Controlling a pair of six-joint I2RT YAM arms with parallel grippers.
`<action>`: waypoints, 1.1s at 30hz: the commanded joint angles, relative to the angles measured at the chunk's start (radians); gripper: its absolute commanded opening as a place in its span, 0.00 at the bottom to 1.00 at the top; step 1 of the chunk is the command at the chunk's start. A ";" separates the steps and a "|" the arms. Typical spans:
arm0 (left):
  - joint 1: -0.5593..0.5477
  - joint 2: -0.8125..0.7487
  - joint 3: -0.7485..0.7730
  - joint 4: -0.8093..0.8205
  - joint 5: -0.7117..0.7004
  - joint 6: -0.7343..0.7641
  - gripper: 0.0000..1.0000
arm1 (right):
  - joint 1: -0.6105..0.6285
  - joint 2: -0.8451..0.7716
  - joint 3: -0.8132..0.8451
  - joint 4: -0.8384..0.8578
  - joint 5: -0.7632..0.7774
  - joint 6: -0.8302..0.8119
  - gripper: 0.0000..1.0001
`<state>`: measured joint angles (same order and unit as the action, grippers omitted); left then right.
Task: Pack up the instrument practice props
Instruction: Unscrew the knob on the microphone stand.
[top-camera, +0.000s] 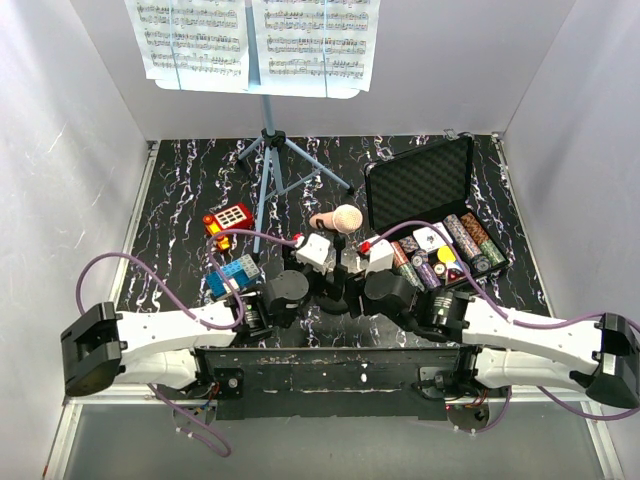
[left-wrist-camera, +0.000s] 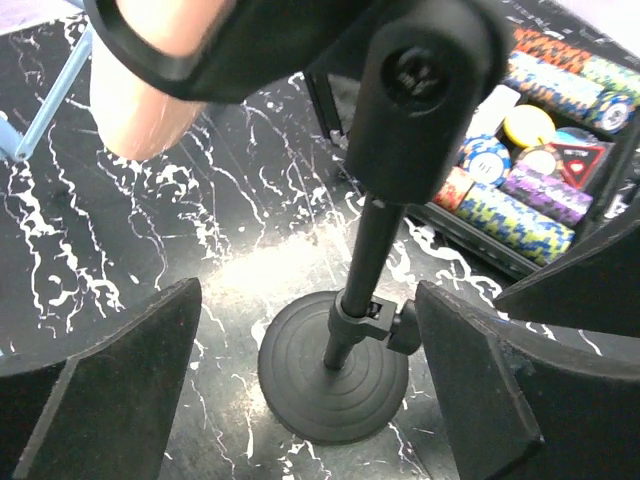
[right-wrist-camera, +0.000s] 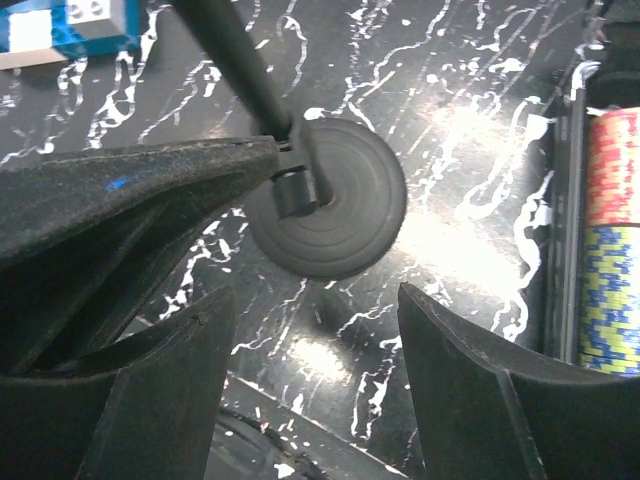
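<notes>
The light-blue music stand (top-camera: 268, 180) rises on tripod legs at the back, with white sheet-music pages (top-camera: 200, 40) on its desk. The microphone (top-camera: 347, 217), pale-headed, stands mid-table on a black round base (left-wrist-camera: 333, 375). My left gripper (left-wrist-camera: 308, 290) is open, its fingers either side of the black pole (left-wrist-camera: 370, 250) just above the base; the pole's clamp knob lies close against the right finger (left-wrist-camera: 500, 390). My right gripper (right-wrist-camera: 315, 295) is open over bare table, the base (right-wrist-camera: 335, 205) just beyond its tips.
A black foam-lined case (top-camera: 420, 185) stands open at the right, its lower half filled with poker chips (top-camera: 455, 250). A red toy phone (top-camera: 228, 218) and a blue block toy (top-camera: 232, 275) lie behind the left arm. White walls enclose the table.
</notes>
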<state>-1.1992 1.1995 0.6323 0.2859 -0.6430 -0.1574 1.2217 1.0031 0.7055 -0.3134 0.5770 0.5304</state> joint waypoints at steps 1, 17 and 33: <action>-0.017 -0.109 -0.019 -0.013 0.071 0.047 0.96 | 0.009 -0.040 0.012 0.025 -0.049 0.016 0.74; 0.097 -0.531 -0.085 -0.221 0.573 0.148 0.98 | 0.001 -0.287 0.052 -0.171 -0.115 -0.038 0.72; 0.728 -0.127 -0.126 0.455 1.617 -0.333 0.79 | -0.008 -0.351 0.061 -0.204 -0.195 -0.115 0.71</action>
<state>-0.4919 0.9932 0.5129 0.4698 0.7151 -0.3279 1.2175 0.6617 0.7502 -0.5320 0.3973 0.4377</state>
